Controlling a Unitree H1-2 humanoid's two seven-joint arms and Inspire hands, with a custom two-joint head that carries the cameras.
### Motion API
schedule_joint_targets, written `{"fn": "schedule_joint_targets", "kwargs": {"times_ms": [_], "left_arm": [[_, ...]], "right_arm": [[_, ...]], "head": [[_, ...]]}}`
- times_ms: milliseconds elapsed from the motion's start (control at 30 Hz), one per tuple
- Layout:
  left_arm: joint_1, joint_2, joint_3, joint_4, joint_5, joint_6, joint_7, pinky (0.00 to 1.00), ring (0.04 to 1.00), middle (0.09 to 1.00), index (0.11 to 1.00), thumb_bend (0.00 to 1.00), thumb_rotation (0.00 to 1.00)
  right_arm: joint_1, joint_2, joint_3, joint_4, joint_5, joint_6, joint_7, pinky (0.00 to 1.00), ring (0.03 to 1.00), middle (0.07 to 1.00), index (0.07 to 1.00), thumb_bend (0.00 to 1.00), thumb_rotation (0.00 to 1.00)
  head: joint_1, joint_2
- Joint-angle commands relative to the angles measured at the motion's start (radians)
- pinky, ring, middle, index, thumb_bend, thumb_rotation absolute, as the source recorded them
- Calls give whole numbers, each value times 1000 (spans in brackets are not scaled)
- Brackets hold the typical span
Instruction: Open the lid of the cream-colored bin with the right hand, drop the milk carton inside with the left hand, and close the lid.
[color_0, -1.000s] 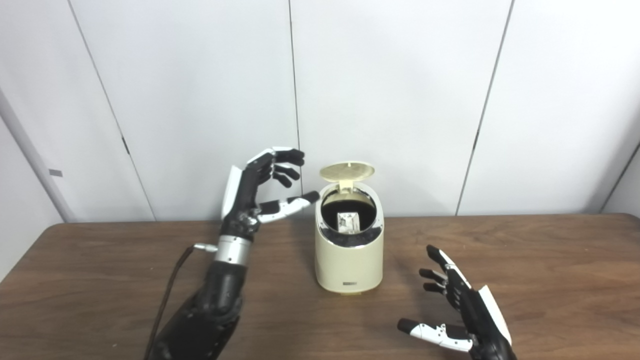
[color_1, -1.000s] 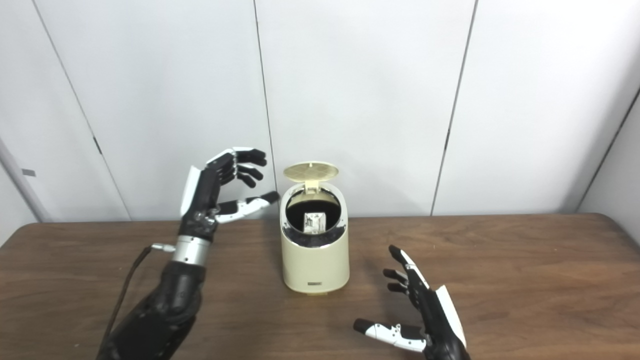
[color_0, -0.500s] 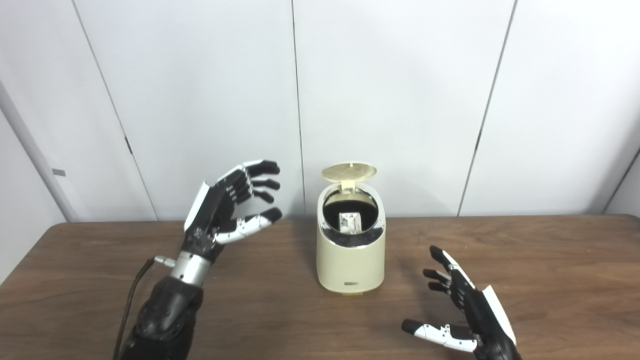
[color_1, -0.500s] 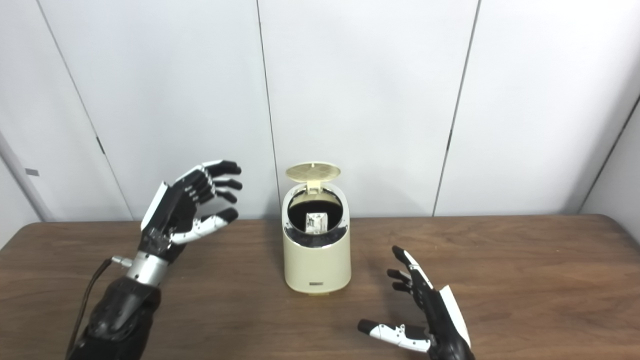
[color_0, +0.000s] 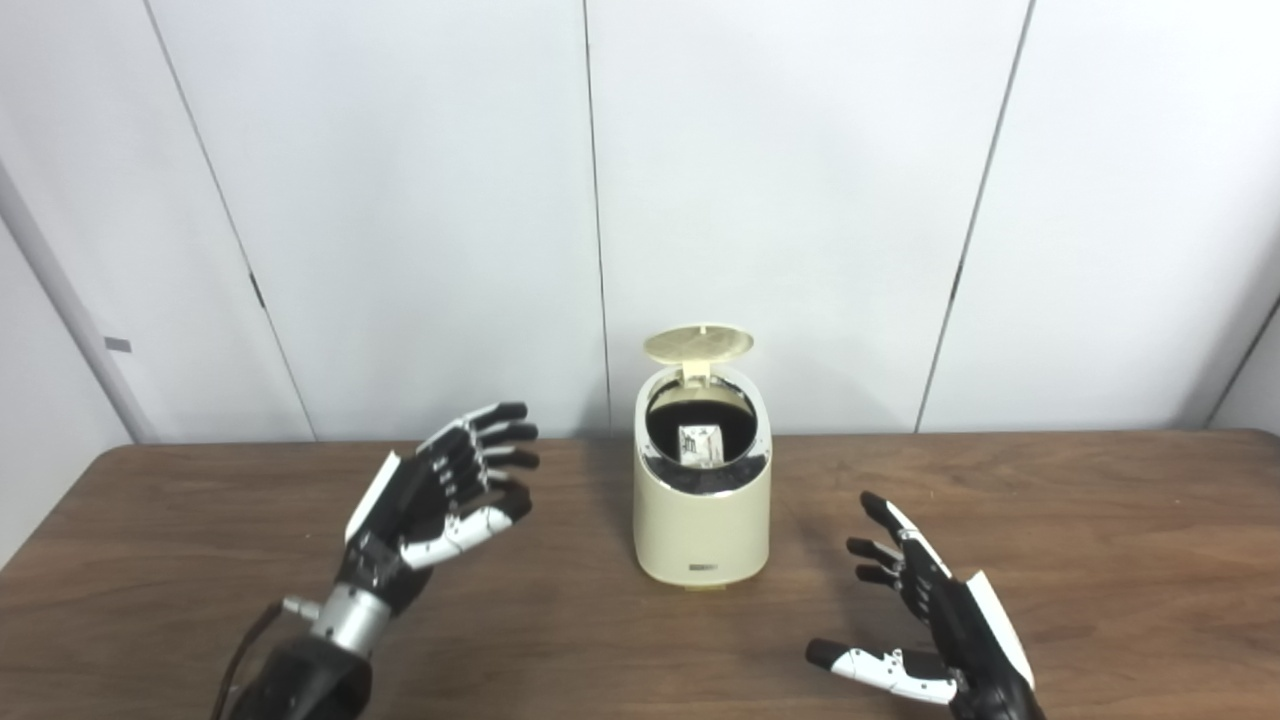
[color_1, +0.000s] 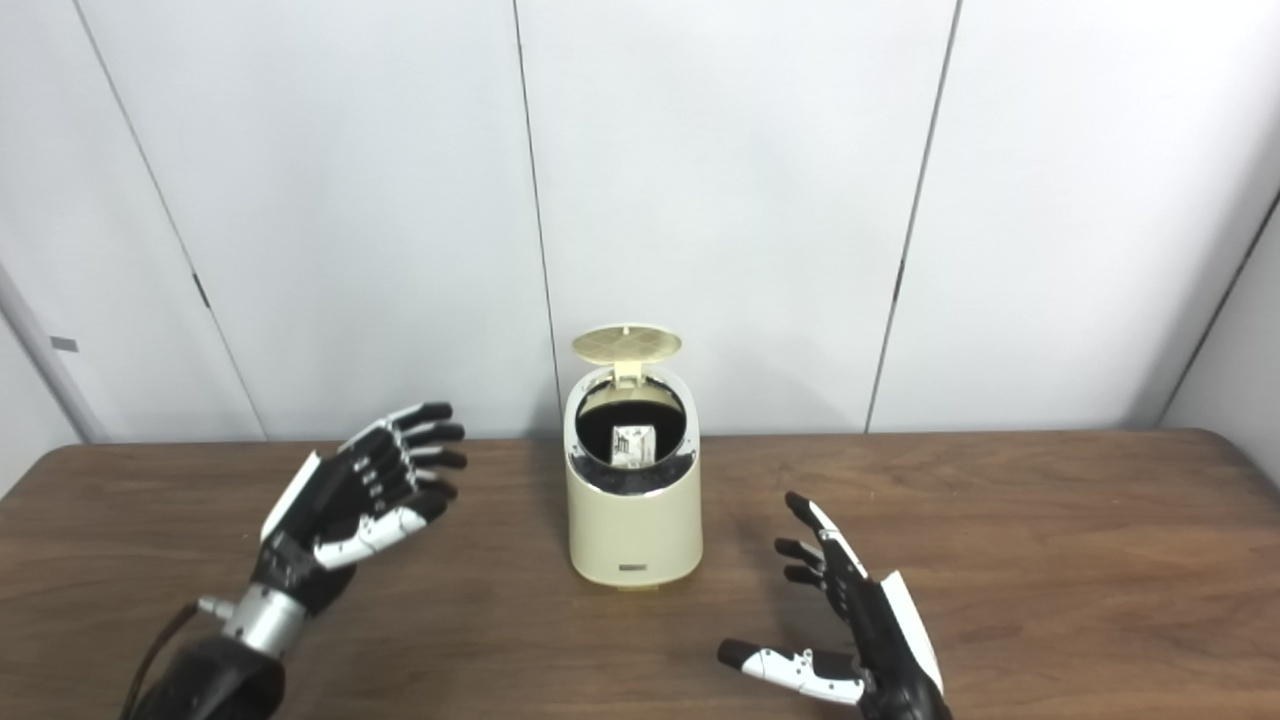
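A brown wooden bench (color_0: 1100, 520) is seen in front of white wall panels (color_0: 400, 200). The cream-colored bin (color_0: 700, 525) is stood upright near the middle of the bench, and its lid (color_0: 698, 344) is raised at the back. The left robot hand (color_0: 440, 495) is held above the bench, well to the left of the bin, fingers spread and empty. The right robot hand (color_0: 925, 620) is held low near the front edge, likewise spread and empty. The milk carton (color_0: 700, 446) is seen inside the bin's dark opening.
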Motion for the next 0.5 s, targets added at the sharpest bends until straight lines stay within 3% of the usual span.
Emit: {"fn": "schedule_joint_targets", "kwargs": {"times_ms": [0, 100, 300, 367, 467], "left_arm": [[-13, -4, 20, -31, 5, -32, 5, 523, 667, 760, 813, 695, 221], [8, -19, 31, -37, -19, -14, -4, 494, 650, 751, 797, 711, 222], [46, -50, 52, -37, -43, -7, -17, 464, 614, 723, 767, 667, 126], [56, -59, 55, -31, -34, -23, -19, 462, 602, 709, 747, 677, 141], [60, -58, 46, 22, 0, -96, -42, 480, 587, 680, 723, 668, 148]], "right_arm": [[-22, -9, -3, -24, 12, -30, 7, 776, 837, 952, 928, 779, 263], [-23, -12, -2, -18, 11, -35, 7, 775, 836, 951, 928, 778, 258], [-25, -18, -2, -10, 10, -36, 10, 767, 833, 947, 930, 774, 266], [-25, -19, -3, -9, 15, -38, 13, 761, 832, 945, 929, 773, 263], [-28, -24, -4, -1, 18, -44, 14, 757, 830, 945, 929, 768, 254]], "head": [[0, 0], [1, -1], [-4, -3], [-6, -4], [-14, -10]]}}
